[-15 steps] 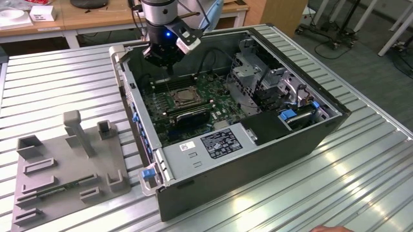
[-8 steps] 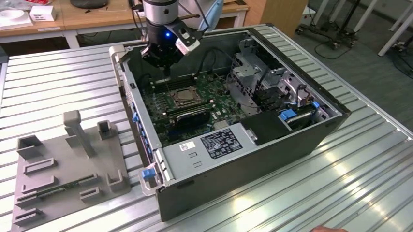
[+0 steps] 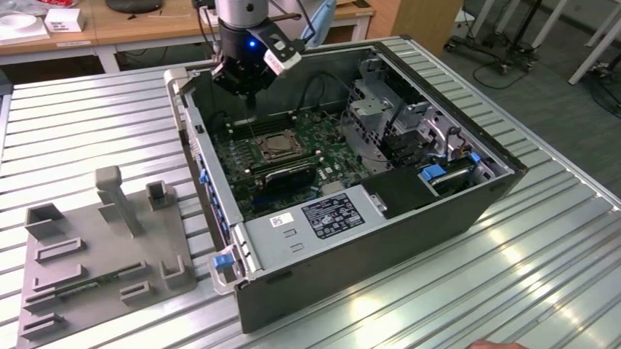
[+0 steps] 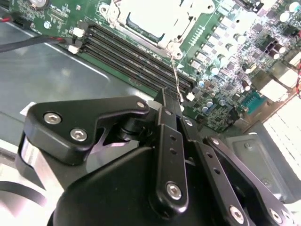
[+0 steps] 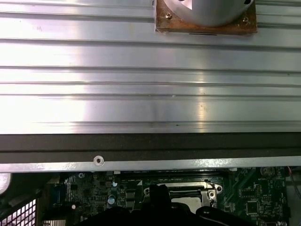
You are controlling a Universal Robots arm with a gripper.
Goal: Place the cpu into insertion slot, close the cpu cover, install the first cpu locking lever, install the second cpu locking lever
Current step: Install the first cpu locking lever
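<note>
— One grey holder [image 3: 102, 251] lies at the left edge of the ribbed table [image 3: 58, 131]; what sits to its right?

— The open computer case [image 3: 388, 211]. The chip [image 3: 275, 147] lies in the socket [image 3: 275, 149] on the green board [image 3: 301, 138], metal frame [image 4: 155, 21] around it.

— And the claw [image 4: 173, 101]?

— Above the socket's far side, fingers [image 4: 165, 117] pressed together on a thin wire lever [image 4: 177, 77].

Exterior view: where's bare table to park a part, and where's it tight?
Bare slatted table lies on the exterior view's left, between the case and the desks behind, above the grey fixture. More lies in front of the case, lower right. Inside the case it's crowded: the tool hangs over the socket.
</note>
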